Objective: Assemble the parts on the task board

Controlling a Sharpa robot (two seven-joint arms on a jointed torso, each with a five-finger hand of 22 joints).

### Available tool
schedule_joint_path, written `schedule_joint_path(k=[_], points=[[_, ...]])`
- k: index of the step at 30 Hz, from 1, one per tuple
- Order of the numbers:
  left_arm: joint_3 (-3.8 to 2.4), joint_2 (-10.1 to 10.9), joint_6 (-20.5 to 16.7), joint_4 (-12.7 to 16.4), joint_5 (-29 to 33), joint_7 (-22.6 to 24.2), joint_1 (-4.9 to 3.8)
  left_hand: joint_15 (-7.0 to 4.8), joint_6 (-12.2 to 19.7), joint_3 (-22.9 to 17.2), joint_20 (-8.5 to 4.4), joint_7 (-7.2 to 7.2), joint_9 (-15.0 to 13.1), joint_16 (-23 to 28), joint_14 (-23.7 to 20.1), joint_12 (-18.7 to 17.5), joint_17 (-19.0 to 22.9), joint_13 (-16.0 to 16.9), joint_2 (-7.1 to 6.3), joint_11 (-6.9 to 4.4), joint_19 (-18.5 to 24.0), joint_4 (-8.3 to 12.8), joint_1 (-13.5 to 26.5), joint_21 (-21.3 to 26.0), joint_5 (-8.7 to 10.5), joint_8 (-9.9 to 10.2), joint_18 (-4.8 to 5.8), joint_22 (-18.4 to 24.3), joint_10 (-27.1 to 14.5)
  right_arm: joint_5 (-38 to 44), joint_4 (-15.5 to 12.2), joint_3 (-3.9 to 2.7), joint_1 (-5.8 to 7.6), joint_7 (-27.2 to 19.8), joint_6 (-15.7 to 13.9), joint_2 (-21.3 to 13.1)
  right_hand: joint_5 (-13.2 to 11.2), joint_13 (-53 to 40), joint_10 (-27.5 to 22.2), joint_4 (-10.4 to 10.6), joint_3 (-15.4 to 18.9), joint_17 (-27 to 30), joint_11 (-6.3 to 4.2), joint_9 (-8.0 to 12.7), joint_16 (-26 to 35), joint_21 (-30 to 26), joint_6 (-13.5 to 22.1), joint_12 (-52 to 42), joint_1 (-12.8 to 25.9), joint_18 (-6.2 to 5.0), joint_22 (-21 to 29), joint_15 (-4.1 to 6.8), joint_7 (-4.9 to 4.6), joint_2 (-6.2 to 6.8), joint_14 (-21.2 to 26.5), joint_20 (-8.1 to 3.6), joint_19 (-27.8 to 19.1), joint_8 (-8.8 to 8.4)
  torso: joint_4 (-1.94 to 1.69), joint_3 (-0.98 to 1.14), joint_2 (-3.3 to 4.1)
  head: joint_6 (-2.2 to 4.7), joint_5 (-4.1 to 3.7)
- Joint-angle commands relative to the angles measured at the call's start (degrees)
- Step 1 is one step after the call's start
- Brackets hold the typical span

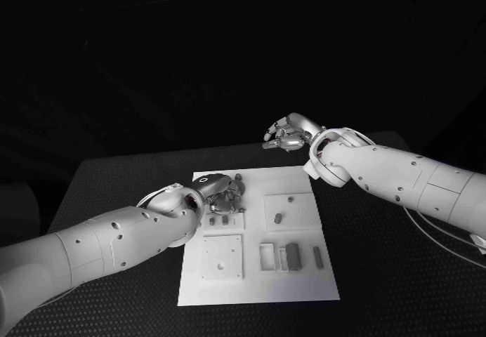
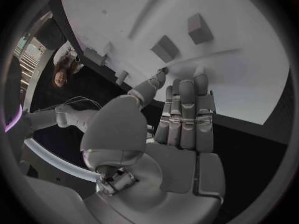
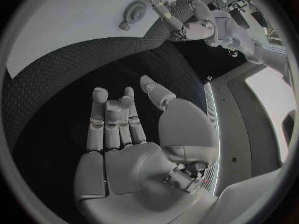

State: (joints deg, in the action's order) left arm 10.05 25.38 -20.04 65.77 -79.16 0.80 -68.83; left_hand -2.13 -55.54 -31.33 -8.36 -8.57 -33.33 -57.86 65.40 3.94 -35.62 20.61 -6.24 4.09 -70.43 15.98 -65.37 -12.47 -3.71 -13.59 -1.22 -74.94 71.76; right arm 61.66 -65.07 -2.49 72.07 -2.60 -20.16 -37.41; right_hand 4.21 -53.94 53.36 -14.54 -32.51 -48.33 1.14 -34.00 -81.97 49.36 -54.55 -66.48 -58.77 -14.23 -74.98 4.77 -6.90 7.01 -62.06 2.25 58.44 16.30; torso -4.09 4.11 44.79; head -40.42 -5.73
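nearer hand: the left hand (image 1: 215, 191) is parked over the task board's (image 1: 304, 284) far-left corner, fingers bent, nothing held
parts: small grey pieces (image 1: 225, 220) are found just beside it
right hand (image 1: 284, 135): held off beyond the board's far edge, fingers apart, nothing carried

A flat white rectangular task board (image 1: 304, 284) carries small grey parts (image 1: 291, 256) on a black, finely dotted woven table (image 1: 121, 182).

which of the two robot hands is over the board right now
The left robot hand: it hangs over the far left part of the task board, among the parts. The right robot hand is raised beyond the board's far edge, holding nothing.
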Motion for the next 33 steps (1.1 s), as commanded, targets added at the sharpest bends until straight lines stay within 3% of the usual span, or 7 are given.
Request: schedule_joint_path(k=[1, 11, 18, 33], points=[[-0.04, -0.3, 2.9, 0.4, 1.8, 1.6, -0.04, -0.13, 0.2, 0.0, 0.47, 0.13, 0.0, -0.3, -0.4, 0.0, -0.1, 0.0, 0.72, -0.01, 0.0, -0.4, -0.1, 0.3, -0.10, 0.0, -1.85, -0.7, -0.3, 0.0, -0.1, -0.03, -0.02, -0.5, 0.6, 0.0, 0.3, 0.1, -0.4, -0.3, -0.1, 0.1, 0.01, 0.0, 0.1, -0.3, 0.1, -0.3, -0.1, -0.77, -0.9, 0.09, -0.47, -0.59, 0.3, 0.05, -0.3, -0.13, 0.03, 0.04, 0.01, -0.01, 0.02], [0.01, -0.9, 3.3, -0.2, 2.3, 1.5, -0.03, -0.10, -0.4, 0.4, 0.51, 0.46, -0.2, -0.4, -0.6, 0.0, -0.3, 0.1, 2.01, 0.00, 0.0, -0.7, 0.6, 0.5, 0.73, -0.4, -1.88, -1.0, -0.4, 0.0, -0.1, -0.03, -0.02, -0.5, 0.6, 0.0, 0.3, 0.1, -0.4, -0.3, -0.1, 0.1, 0.01, 0.0, 0.1, -0.3, 0.1, -0.3, -0.1, -0.77, -0.9, 0.08, -0.47, -0.63, 0.3, 0.05, -0.3, -0.12, 0.06, 0.07, 0.02, -0.04, 0.00], [0.12, -2.0, 5.5, -0.9, 0.2, -0.2, -0.01, 0.12, -0.1, 0.3, 0.65, 0.39, 0.0, -0.3, -1.1, -0.2, -0.4, -0.1, 2.09, 0.25, 0.3, 0.0, 0.0, 0.9, 0.65, -0.2, -1.92, -1.1, -1.3, 0.0, -0.1, -0.03, -0.02, -0.5, 0.6, 0.1, 0.3, 0.1, -0.4, -0.4, -0.1, 0.1, 0.01, 0.0, 0.1, -0.3, 0.1, -0.3, -0.1, -0.77, -0.9, 0.08, -0.47, -0.63, 0.3, 0.05, -0.3, -0.13, 0.12, 0.05, 0.06, -0.03, -0.03], [0.30, -3.1, 6.4, -2.7, -2.0, -1.4, 0.02, 0.20, -0.8, -1.2, 0.75, 0.67, -0.1, -0.5, -1.1, -0.1, -0.7, -0.1, 2.41, 0.34, 0.1, 0.4, -2.4, 0.9, 0.75, -0.6, -2.02, -1.2, -1.5, 0.0, -0.1, -0.03, -0.02, -0.5, 0.6, 0.1, 0.3, 0.1, -0.4, -0.3, -0.1, 0.1, 0.01, 0.0, 0.1, -0.3, 0.1, -0.3, -0.1, -0.77, -0.9, 0.08, -0.47, -0.66, 0.3, 0.06, -0.3, -0.12, 0.08, 0.07, 0.02, -0.08, -0.28]])
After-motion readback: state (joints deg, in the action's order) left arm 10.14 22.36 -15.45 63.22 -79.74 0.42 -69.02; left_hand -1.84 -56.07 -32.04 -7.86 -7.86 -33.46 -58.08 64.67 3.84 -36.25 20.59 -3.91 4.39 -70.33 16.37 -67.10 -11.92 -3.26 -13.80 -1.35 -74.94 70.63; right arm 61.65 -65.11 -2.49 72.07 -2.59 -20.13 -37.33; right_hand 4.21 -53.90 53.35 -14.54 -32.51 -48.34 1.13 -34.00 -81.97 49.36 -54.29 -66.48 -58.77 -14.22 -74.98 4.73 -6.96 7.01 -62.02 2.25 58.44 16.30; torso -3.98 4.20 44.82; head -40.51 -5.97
